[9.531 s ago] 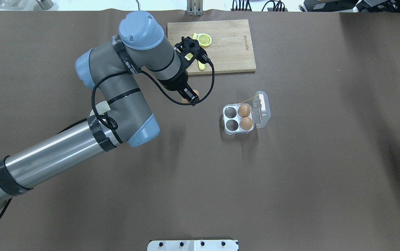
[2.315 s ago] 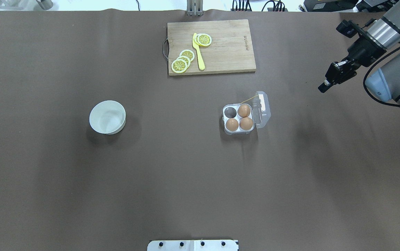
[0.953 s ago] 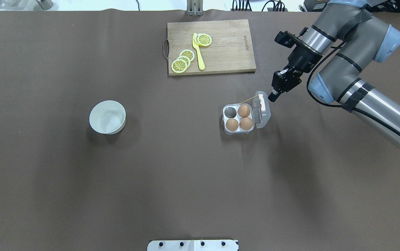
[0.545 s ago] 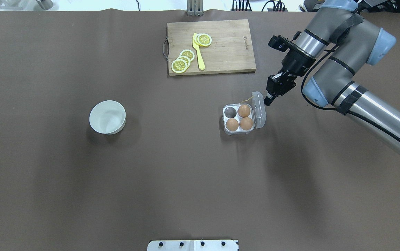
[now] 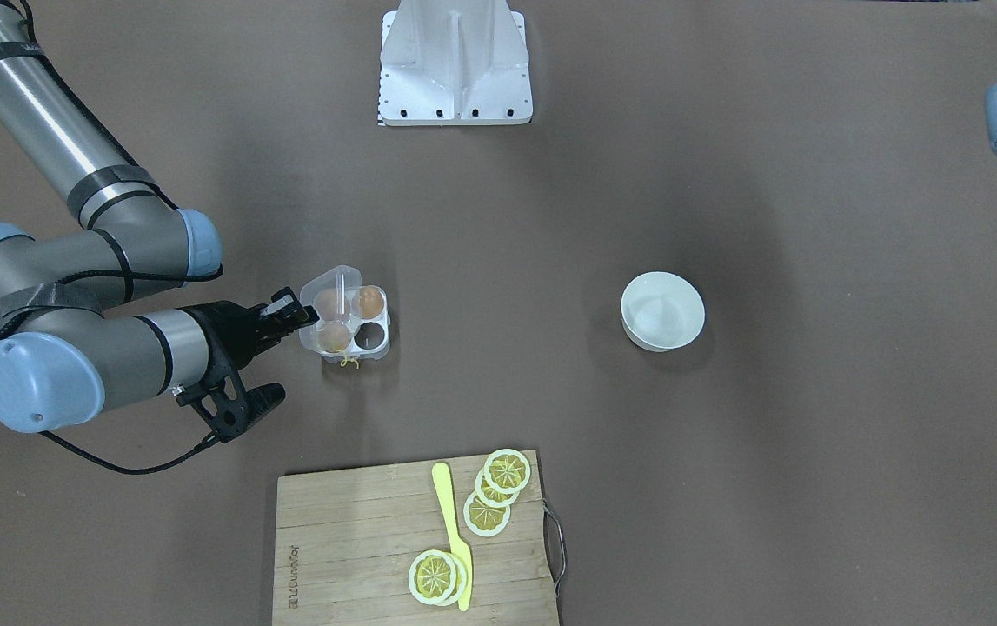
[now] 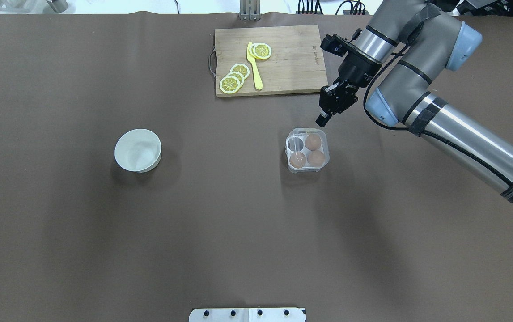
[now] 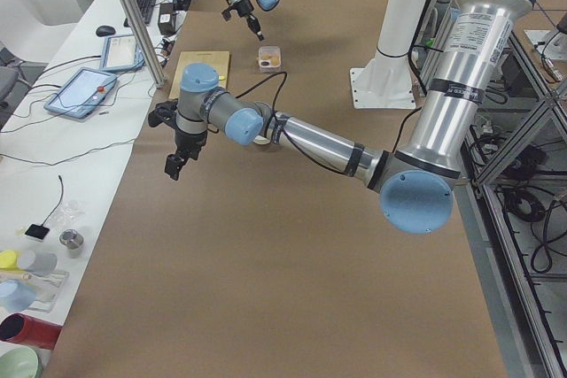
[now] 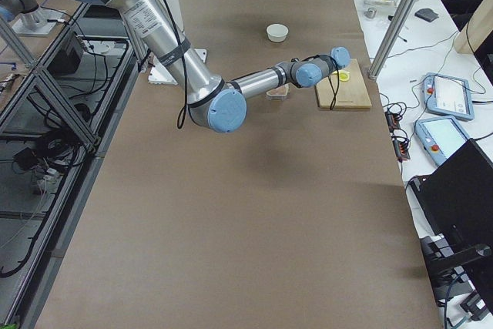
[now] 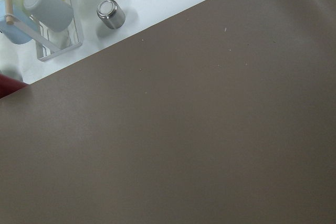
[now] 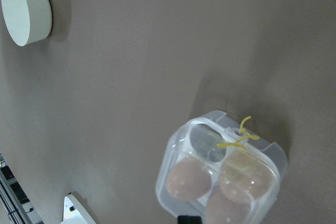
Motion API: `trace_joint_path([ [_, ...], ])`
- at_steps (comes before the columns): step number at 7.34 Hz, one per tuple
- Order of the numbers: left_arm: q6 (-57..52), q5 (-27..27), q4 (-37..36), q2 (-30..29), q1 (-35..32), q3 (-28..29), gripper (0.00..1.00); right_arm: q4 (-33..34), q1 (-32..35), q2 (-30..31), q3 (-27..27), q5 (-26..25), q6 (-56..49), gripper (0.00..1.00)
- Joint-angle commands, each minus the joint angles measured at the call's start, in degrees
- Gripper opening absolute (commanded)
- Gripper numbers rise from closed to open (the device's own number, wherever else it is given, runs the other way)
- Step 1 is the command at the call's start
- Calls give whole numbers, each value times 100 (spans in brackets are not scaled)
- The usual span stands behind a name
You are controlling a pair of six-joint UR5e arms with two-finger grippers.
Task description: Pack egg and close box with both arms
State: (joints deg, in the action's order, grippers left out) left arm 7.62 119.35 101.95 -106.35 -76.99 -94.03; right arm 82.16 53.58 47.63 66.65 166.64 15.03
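right gripper [image 6: 321,119]: fingers look pressed together and hold nothing. I judge a closed tip suits nudging a lid.
lid [image 6: 306,150]: lies down over the eggs. I cannot tell whether it has snapped shut.
box [image 6: 308,170]: mid-table, at the right gripper's 7 o'clock in the overhead view, just beside the tip.
egg [image 6: 298,159]: in the box's 7 o'clock cell under the lid, beside two other eggs [image 6: 313,142]. The 11 o'clock cell is empty.
left gripper [image 7: 174,164]: well apart from the box, probably parked out of the way. I cannot tell how far open it is.

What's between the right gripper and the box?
Nothing visible. The right gripper sits just off the far edge of the box, with only bare table between them. The lid is down.
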Motion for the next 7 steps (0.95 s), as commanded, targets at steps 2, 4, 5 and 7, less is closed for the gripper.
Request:
trace_joint_path([
  [2,3,0,0,9,0,-1,97,-33,81,-184,6,-113,201,14],
  [4,3,0,0,9,0,25,97,-25,650,-88,-3,-377,202,49],
  [5,-6,0,0,9,0,51,97,36,888,-9,-20,-473,211,46],
  [7,-23,9,0,44,-9,113,97,-51,1319,403,15,-1184,201,63],
])
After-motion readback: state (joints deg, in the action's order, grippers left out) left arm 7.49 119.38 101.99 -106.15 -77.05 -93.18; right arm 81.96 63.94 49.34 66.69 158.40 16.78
